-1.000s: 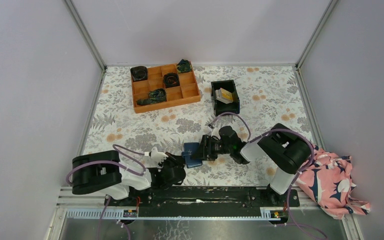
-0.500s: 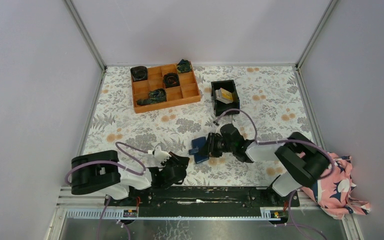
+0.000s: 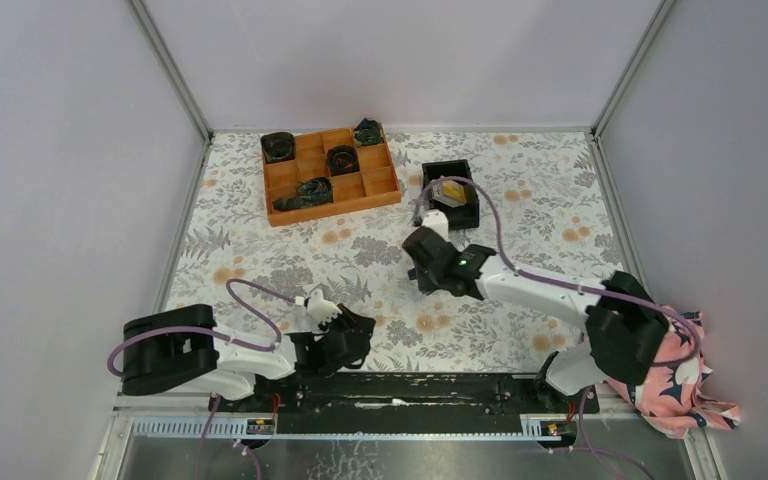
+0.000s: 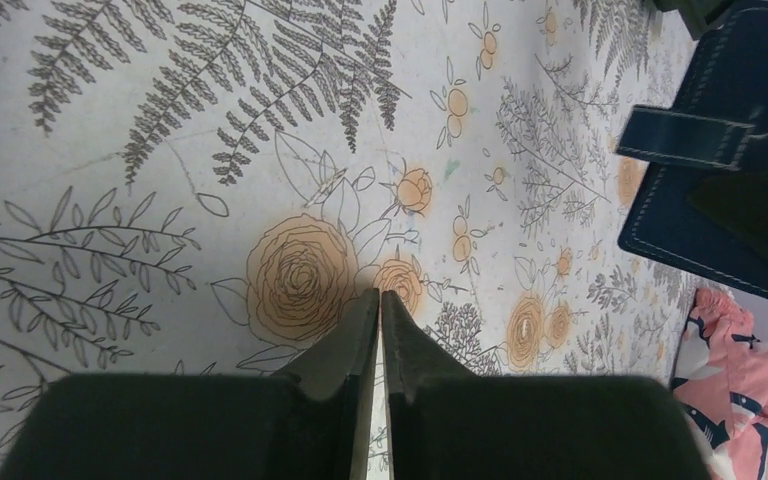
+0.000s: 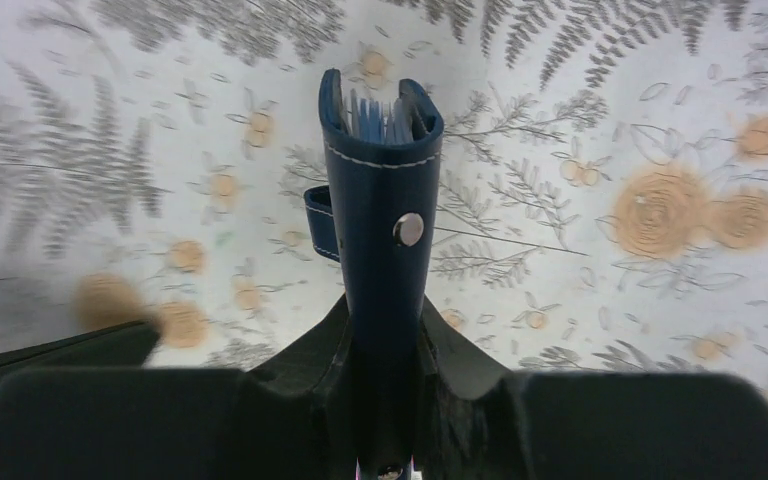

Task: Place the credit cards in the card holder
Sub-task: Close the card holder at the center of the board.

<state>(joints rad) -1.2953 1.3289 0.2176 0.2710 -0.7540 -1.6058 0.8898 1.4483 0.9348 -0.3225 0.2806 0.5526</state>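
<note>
Cards (image 3: pixel 449 192) lie in the black bin (image 3: pixel 471 212); right hand (image 5: pixel 384 345) grips card holder (image 5: pixel 383 225).

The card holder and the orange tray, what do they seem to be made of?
The card holder: probably leather or imitation leather, navy, matte, with white edge stitching and a shiny metal snap. The orange tray: likely wood, matte, thin dividers; too small to be sure.
</note>
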